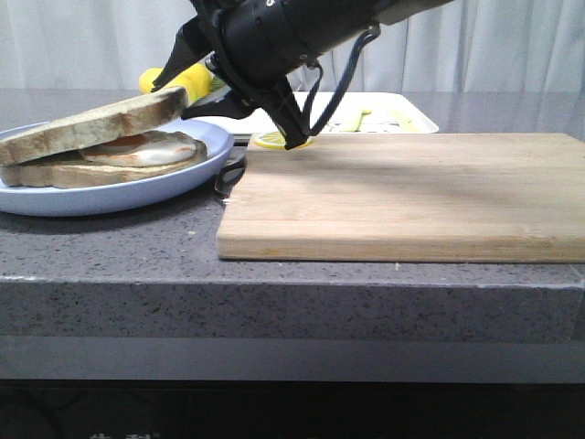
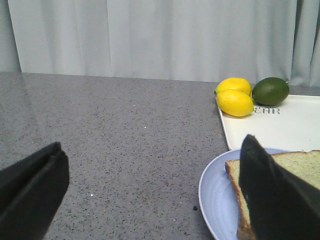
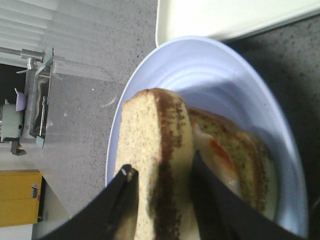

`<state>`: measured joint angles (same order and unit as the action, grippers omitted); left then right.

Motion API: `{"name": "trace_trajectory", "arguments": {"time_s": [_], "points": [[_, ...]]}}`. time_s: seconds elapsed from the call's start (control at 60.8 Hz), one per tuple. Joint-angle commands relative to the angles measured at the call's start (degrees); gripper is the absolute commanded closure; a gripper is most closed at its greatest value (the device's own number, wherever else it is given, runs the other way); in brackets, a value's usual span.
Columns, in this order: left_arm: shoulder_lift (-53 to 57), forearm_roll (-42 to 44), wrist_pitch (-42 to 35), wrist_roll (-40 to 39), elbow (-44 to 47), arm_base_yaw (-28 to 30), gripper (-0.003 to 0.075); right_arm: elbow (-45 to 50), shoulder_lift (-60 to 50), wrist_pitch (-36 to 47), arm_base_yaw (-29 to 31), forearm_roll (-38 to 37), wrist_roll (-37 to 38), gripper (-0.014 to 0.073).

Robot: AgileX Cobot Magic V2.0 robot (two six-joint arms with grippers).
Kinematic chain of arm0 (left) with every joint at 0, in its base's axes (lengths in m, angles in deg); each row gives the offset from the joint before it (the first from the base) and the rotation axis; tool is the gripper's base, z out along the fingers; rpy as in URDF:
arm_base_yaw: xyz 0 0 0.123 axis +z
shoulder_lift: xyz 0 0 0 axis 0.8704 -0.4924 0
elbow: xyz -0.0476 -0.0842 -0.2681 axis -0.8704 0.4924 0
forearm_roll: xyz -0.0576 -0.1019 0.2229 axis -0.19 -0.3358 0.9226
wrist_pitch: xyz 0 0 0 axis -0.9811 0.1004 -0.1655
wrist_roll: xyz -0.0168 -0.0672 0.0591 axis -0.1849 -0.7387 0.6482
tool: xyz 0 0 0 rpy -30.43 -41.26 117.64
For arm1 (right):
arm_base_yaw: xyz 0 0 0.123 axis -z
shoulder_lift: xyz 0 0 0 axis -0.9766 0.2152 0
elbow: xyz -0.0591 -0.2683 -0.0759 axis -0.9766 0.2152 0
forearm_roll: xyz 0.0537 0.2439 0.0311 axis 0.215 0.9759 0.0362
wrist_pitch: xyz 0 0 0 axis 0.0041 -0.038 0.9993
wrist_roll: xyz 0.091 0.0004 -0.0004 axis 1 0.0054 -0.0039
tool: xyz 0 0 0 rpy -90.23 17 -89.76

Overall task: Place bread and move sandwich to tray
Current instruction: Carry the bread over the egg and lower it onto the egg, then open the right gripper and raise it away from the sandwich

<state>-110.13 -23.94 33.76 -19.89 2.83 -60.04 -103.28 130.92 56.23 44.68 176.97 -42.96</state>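
Grey table (image 1: pixel 110 256), wooden board (image 1: pixel 411 197) at front, white tray (image 1: pixel 416 114) behind it; pale-blue plate (image 1: pixel 183 174) at left bearing the sandwich (image 1: pixel 137 155). Right gripper (image 3: pixel 160 200) around the bread (image 1: pixel 91 128), tilted, far edge down on the egg, so placing step in hand. Next, by judgement: lower level, release, then carry plate to tray; left gripper (image 2: pixel 150 200) spread wide, empty.

Pale grey pleated curtains (image 1: pixel 82 41) hang behind a dark speckled stone countertop (image 1: pixel 110 247) with a thick front edge; soft, even light falls across it.
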Motion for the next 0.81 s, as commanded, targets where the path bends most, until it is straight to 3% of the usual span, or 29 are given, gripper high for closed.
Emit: {"name": "trace_trajectory", "arguments": {"time_s": [0.0,0.608,0.789], "points": [[-0.37,0.00,-4.61,-0.17,-2.10,-0.34,0.0050,-1.80,-3.39,-3.86,0.28,-0.85,-0.95,0.0237],[-0.37,0.00,-4.61,-0.17,-2.10,-0.34,0.0050,3.91,-15.67,-14.41,6.24,-13.84,-0.75,0.0241],[-0.37,0.00,-4.61,-0.17,-2.10,-0.34,0.0050,3.65,-22.45,-23.19,11.24,-25.92,-0.80,0.0415]]}}
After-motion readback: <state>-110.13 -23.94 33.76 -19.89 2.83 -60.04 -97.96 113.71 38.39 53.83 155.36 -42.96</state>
